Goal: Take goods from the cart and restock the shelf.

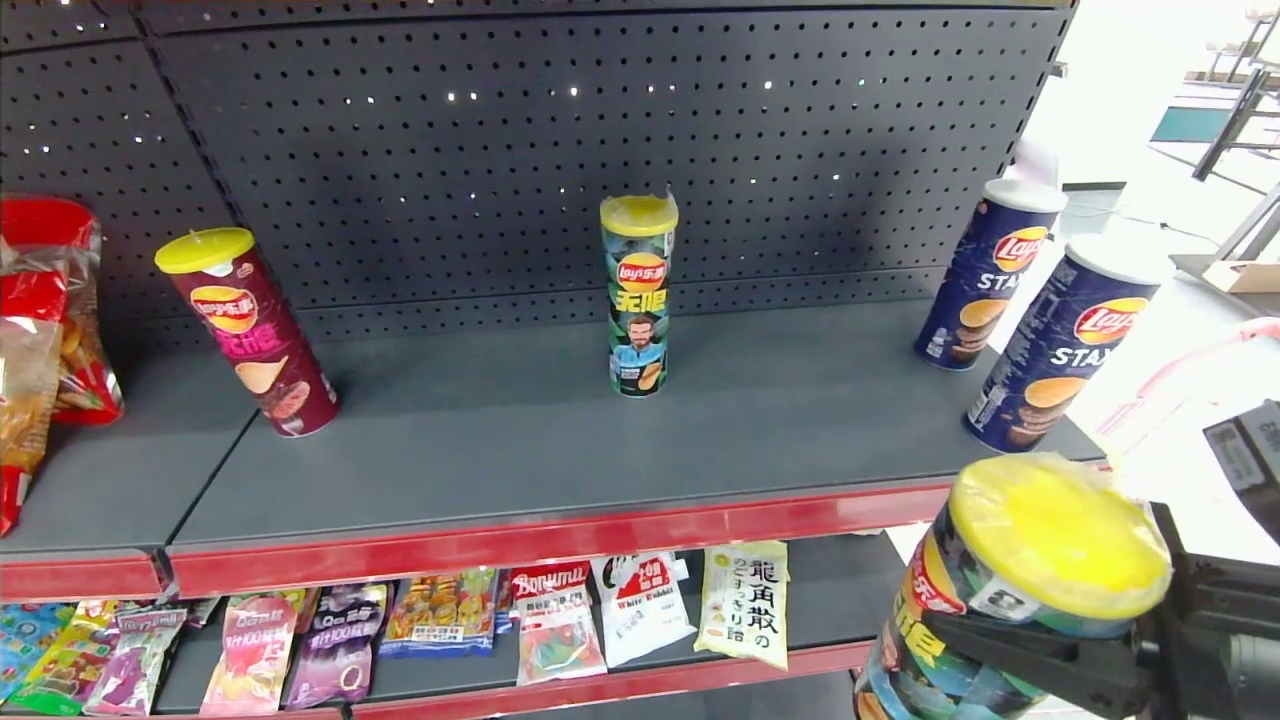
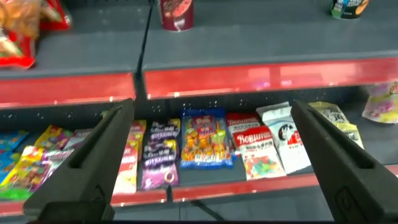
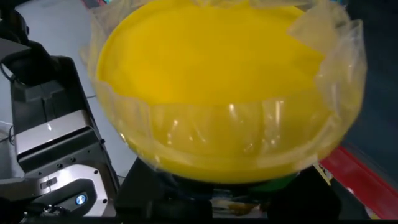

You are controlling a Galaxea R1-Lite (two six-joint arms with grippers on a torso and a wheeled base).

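My right gripper (image 1: pixel 1005 650) is shut on a chip can with a yellow lid (image 1: pixel 1055 530), holding it upright low at the right, in front of and below the upper shelf (image 1: pixel 500 450). The same lid (image 3: pixel 211 81) appears close up in the right wrist view, wrapped in clear film. On the upper shelf stand a maroon can (image 1: pixel 255 335), a green can (image 1: pixel 638 295) and two blue cans (image 1: pixel 985 275) (image 1: pixel 1065 345). My left gripper (image 2: pixel 211 168) is open with nothing between its fingers, facing the lower shelf's snack packets (image 2: pixel 205 140).
Red snack bags (image 1: pixel 40 330) crowd the upper shelf's left end. Bare shelf lies between the maroon, green and blue cans. Its front edge is a red strip (image 1: pixel 560 535). Several packets (image 1: pixel 440 610) line the lower shelf. A pink bar (image 1: pixel 1200 370) runs at the right.
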